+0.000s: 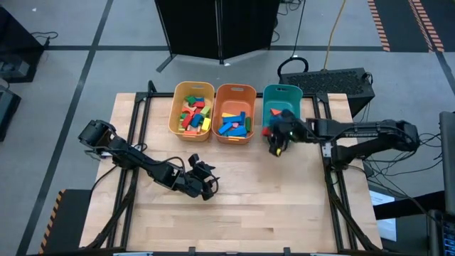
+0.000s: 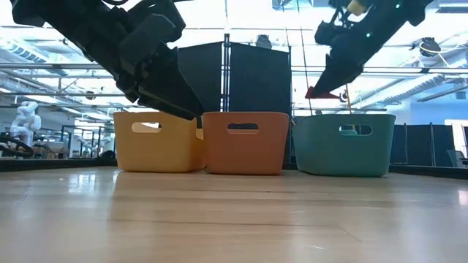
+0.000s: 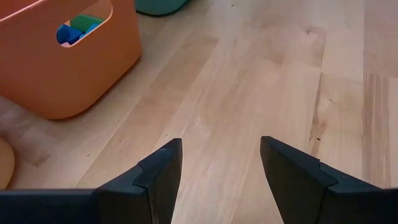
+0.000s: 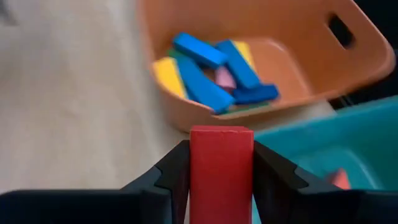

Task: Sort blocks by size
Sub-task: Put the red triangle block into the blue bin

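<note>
Three bins stand in a row at the table's far side: a yellow bin (image 1: 178,107), an orange bin (image 1: 222,92) and a teal bin (image 1: 293,92). Several blocks lie in the yellow bin (image 1: 193,114) and several, mostly blue, in the orange bin (image 4: 205,74). My right gripper (image 1: 273,142) hangs at the teal bin's near left corner, shut on a red block (image 4: 221,171). My left gripper (image 1: 207,178) stands open over bare table near the middle, with nothing between its fingers (image 3: 158,180). My right gripper pinches the red block by two opposite sides (image 4: 194,180) between its two fingers. The fingers slant down toward the bins, and the block's end face (image 4: 221,132) shows between the fingertips. The block (image 2: 319,93) is lifted clear, higher than the teal bin's rim.
The bins stand close together, their walls nearly touching (image 2: 289,146). A red piece (image 1: 274,112) lies in the teal bin. Bare wooden tabletop (image 1: 284,206) stretches in front of the bins to the near edge. Black frame rails (image 1: 135,121) run along both sides of the table.
</note>
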Available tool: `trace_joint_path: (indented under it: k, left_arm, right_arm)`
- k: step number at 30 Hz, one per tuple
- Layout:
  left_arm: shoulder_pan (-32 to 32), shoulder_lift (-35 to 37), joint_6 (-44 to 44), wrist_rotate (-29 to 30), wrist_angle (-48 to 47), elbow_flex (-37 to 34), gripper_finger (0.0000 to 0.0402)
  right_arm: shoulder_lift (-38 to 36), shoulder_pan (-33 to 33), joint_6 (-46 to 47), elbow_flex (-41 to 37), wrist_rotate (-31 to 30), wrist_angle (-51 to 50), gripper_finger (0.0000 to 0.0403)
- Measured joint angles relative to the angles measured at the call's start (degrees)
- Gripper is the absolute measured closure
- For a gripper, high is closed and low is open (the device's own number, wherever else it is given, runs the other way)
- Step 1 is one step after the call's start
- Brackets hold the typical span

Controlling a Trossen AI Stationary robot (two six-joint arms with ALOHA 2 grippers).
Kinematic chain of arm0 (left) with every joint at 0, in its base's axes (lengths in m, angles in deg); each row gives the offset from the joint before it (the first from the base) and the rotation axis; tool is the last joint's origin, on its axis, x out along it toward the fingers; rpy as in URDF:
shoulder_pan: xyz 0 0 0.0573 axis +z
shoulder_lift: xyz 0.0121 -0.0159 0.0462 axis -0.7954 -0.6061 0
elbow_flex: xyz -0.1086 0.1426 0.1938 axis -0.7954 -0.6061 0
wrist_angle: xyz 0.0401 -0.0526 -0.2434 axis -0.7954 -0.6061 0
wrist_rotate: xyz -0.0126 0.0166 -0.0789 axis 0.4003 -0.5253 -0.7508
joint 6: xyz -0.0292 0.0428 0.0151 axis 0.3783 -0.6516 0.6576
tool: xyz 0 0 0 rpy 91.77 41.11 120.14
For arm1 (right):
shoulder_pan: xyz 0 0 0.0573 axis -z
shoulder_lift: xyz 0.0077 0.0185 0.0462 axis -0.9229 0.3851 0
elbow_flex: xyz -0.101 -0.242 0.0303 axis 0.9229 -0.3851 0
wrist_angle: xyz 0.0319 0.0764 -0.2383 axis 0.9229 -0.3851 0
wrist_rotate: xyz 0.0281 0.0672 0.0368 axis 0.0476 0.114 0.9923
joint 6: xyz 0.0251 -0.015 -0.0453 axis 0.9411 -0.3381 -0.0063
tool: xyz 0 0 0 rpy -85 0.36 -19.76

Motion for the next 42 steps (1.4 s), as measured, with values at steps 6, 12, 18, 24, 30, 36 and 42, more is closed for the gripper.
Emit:
trace_joint_path:
  k: [6,12,18,24,30,36,42]
  left_arm:
    - [0.0,0.0,0.0,-0.1,0.0,0.0,0.0183]
    - [0.0,0.0,0.0,-0.3,0.0,0.0,0.0183]
    - [-0.1,0.0,0.0,-0.4,0.0,0.0,0.0183]
    - [-0.7,0.0,0.0,-0.4,0.0,0.0,0.0183]
    - [-0.7,0.0,0.0,-0.4,-0.2,0.0,0.0183]
    - [-0.7,0.0,0.0,-0.4,-0.2,0.0,0.0183]
    - [-0.7,0.0,0.0,-0.4,-0.5,0.0,0.0183]
  right_arm:
    - [0.0,7.9,1.1,0.0,0.0,-1.6,0.0278]
    - [0.2,16.5,0.8,0.0,0.4,-3.8,0.0278]
    - [4.1,22.9,0.7,0.0,5.0,-6.6,0.0277]
    - [9.2,26.0,-0.4,0.0,6.4,-6.5,0.0277]
    - [13.4,29.0,-2.1,0.0,9.1,-6.1,0.0277]
    - [16.2,31.0,-4.1,-0.1,9.7,-5.7,0.0267]
    - [16.4,31.3,-5.4,-0.1,9.6,-4.6,0.0219]
